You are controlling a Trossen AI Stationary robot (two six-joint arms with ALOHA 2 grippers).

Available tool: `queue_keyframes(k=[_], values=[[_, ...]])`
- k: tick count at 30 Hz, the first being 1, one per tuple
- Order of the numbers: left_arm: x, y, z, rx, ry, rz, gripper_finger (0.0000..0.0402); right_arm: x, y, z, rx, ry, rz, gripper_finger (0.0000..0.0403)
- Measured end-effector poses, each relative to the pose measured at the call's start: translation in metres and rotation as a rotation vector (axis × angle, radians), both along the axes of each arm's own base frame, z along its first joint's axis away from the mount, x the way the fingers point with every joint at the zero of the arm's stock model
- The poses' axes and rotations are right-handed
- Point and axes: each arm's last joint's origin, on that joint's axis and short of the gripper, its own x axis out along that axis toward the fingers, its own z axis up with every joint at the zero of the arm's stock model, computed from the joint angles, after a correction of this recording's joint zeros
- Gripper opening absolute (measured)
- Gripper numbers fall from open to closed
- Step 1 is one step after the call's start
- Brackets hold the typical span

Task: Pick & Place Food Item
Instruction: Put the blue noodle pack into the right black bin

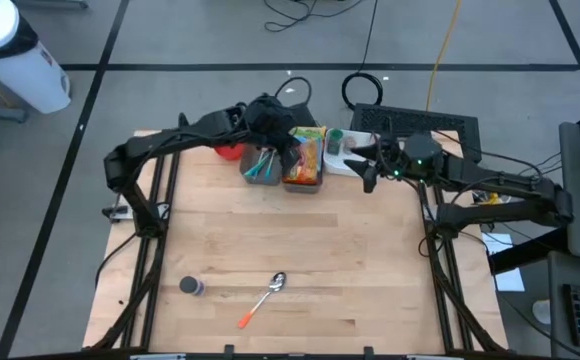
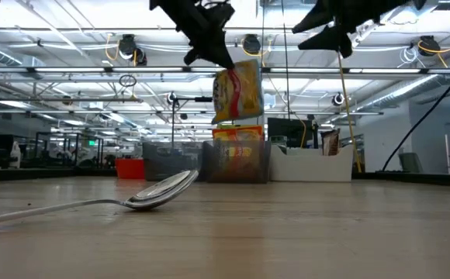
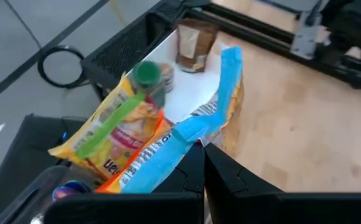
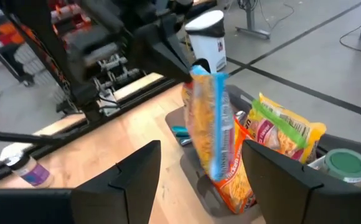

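Note:
My left gripper [image 2: 219, 58] is shut on an orange-yellow food packet [image 2: 237, 93] with a blue sealed edge. It holds the packet in the air over the far middle of the table. Below it a clear bin [image 1: 305, 165] holds more packets, one with a green strip [image 3: 109, 127]. My right gripper [image 1: 362, 165] is open, raised at the packet's right side over the white tray [image 1: 345, 160], with nothing between its fingers [image 4: 137, 180]. In the right wrist view the packet [image 4: 208, 124] hangs ahead of them. My left gripper pinches the packet's blue sealed edge [image 3: 190, 127] between its two fingers, slanting down from the table's left. The packet hangs below the fingers, its blue edge nearly upright, lifted clear of the bin and the packets under it.
A grey bin [image 1: 262, 165] with utensils stands left of the packet bin, a red object [image 1: 230, 152] beside it. The white tray holds a green-lidded jar [image 3: 146, 74] and a brown pouch [image 3: 196, 43]. Near the front edge lie a spoon [image 1: 265, 297] and a small bottle [image 1: 190, 286].

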Motion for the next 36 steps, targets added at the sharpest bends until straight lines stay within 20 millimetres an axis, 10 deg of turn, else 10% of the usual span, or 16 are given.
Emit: queue_keyframes(k=[21, 36], values=[[0.024, 0.011, -0.052, -0.042, 0.156, 0.090, 0.0000, -0.020, 0.006, -0.015, 0.016, -0.087, -0.010, 0.0210], [0.030, -0.017, -0.087, -0.085, 0.210, 0.125, 0.0000, -0.020, 0.006, -0.015, 0.026, -0.091, -0.013, 0.0210]])
